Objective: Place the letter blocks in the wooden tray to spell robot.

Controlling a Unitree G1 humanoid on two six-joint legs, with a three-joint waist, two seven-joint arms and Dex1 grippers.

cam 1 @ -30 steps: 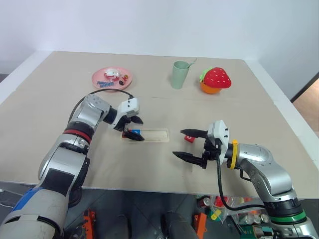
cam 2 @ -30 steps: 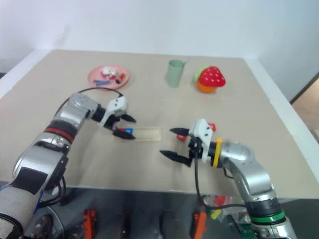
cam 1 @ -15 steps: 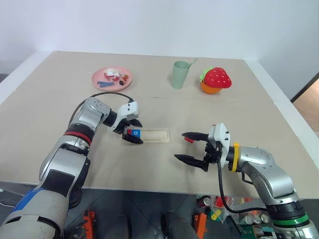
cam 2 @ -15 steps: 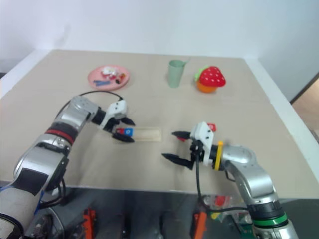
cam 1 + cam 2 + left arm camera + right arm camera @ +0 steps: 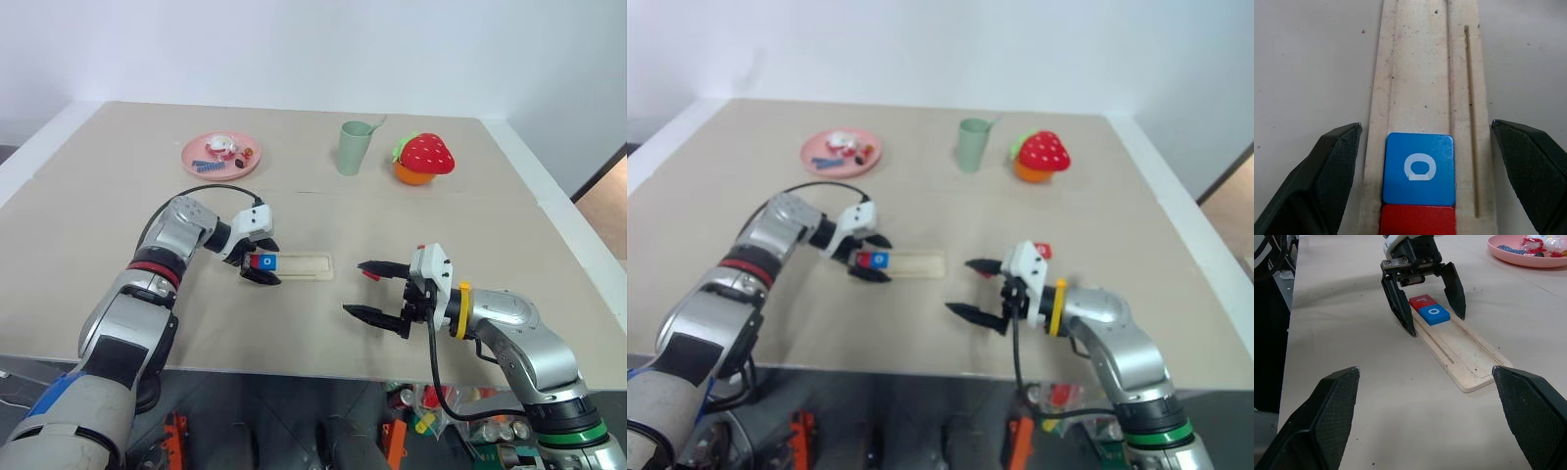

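Straddling the left end of the wooden tray point(image 5: 1459, 350), the left gripper point(image 5: 1425, 301) has settled lower with its jaws spread and empty. The blue o block point(image 5: 1419, 169) lies released in the groove, touching the red r block point(image 5: 1421, 300). Three letters remain; the right gripper point(image 5: 377, 290) hovers open beside a red block point(image 5: 370, 274).

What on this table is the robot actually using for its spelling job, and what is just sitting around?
Part of the job:
- wooden tray
- red r block, in the tray
- blue o block, next to it
- red block by the right gripper
- left gripper, open over the tray

Just lying about:
- pink plate
- green cup
- strawberry toy
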